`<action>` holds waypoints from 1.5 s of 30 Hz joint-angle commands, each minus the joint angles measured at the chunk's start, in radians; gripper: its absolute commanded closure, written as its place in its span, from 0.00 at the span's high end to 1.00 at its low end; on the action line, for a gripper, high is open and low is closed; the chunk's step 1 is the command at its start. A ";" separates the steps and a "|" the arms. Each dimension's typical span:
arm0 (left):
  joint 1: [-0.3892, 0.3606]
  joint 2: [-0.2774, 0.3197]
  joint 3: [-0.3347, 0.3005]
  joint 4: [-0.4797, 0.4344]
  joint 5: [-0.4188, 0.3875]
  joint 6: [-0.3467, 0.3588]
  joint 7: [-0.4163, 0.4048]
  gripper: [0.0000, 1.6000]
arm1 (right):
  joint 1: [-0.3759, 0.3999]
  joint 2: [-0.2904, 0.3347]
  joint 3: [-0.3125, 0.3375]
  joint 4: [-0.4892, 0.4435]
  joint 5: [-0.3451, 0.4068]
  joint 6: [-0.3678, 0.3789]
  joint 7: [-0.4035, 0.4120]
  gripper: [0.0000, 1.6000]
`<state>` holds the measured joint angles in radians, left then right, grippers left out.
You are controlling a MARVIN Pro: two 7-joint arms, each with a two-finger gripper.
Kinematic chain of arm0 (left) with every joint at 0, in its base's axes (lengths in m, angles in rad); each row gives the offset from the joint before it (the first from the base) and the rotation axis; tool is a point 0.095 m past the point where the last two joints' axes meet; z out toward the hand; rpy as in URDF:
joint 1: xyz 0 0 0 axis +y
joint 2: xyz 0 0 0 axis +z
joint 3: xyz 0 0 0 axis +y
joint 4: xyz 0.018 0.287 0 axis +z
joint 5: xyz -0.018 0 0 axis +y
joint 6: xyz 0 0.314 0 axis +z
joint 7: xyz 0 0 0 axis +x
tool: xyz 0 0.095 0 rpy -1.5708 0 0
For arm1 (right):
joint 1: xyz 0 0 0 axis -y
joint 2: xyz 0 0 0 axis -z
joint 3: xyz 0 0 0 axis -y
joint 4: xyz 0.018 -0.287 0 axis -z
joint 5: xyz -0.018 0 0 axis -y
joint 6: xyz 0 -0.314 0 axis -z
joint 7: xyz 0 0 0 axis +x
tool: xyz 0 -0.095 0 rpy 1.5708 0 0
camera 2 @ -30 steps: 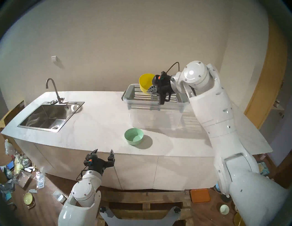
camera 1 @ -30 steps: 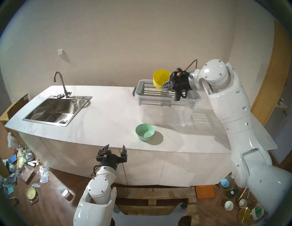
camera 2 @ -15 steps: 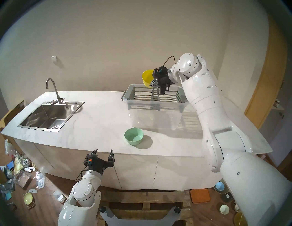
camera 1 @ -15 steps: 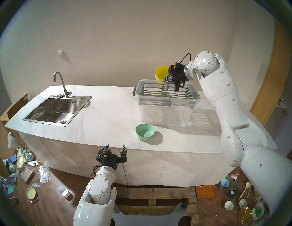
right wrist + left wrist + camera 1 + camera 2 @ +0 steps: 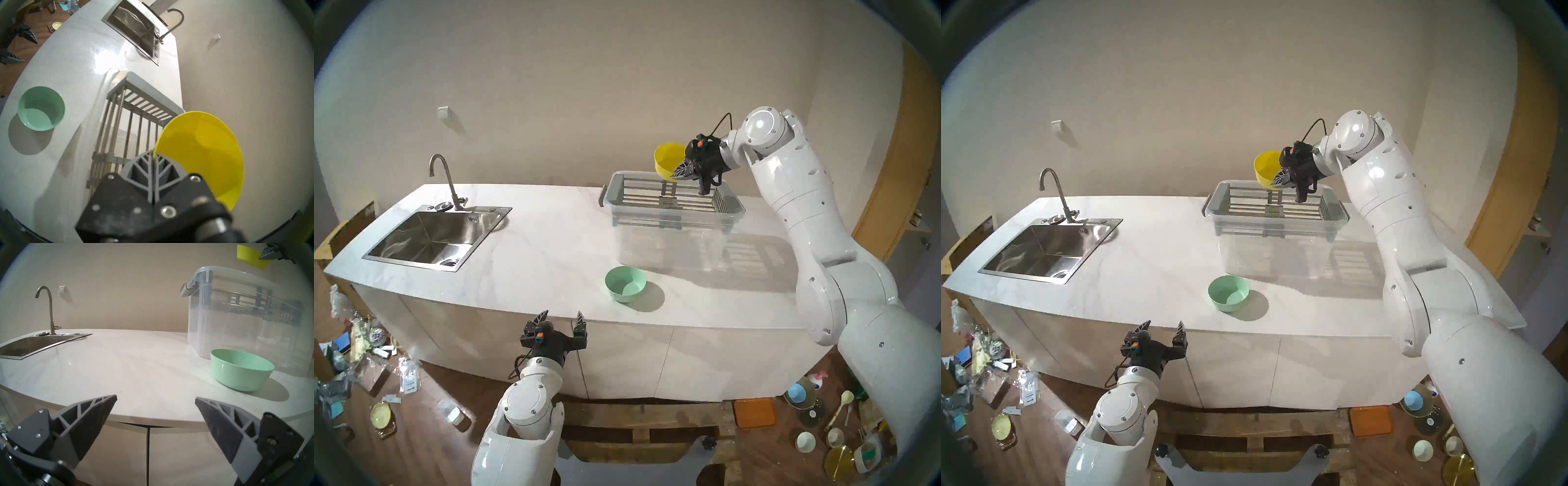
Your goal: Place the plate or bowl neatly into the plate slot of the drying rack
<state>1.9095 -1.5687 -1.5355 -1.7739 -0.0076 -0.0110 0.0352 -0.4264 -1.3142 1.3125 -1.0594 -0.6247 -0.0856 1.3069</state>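
Note:
My right gripper (image 5: 678,171) is shut on the rim of a yellow bowl (image 5: 667,163). It holds the bowl tilted over the far edge of the drying rack (image 5: 616,188), just above the grey central clips. The right wrist view shows both fingers pinching the rim (image 5: 153,152) and the bowl (image 5: 203,152) above the rods. The plate slot (image 5: 694,201) lies between the clips and the slatted right end piece and holds nothing. A mint green bowl (image 5: 625,283) stands upright on the counter in front of the rack. My left gripper (image 5: 562,314) is open and empty at the counter's front edge.
The rack sits on a clear plastic tub (image 5: 670,244) at the back right of the white counter. A steel sink (image 5: 432,234) with a faucet (image 5: 444,176) is set in the left end. Dishes and clutter lie on the floor on both sides.
My right arm has carried the yellow bowl a little right and back over the rack, at about the same height. My left arm has not moved.

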 commanded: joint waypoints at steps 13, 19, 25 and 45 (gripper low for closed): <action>-0.004 0.001 0.002 -0.028 -0.002 -0.006 -0.005 1.00 | 0.022 -0.010 0.011 0.048 -0.005 -0.035 -0.029 0.00; -0.005 0.001 0.002 -0.028 -0.002 -0.006 -0.005 1.00 | 0.030 -0.016 0.009 0.085 -0.010 -0.052 -0.040 0.00; -0.004 0.001 0.002 -0.028 -0.002 -0.006 -0.005 1.00 | 0.037 -0.022 0.007 0.126 -0.017 -0.073 -0.055 0.00; -0.005 0.001 0.003 -0.027 -0.002 -0.006 -0.004 1.00 | 0.082 -0.037 0.001 0.252 -0.057 -0.133 -0.136 0.64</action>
<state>1.9096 -1.5686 -1.5355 -1.7737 -0.0079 -0.0110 0.0353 -0.3974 -1.3465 1.3099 -0.8045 -0.6745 -0.1990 1.2090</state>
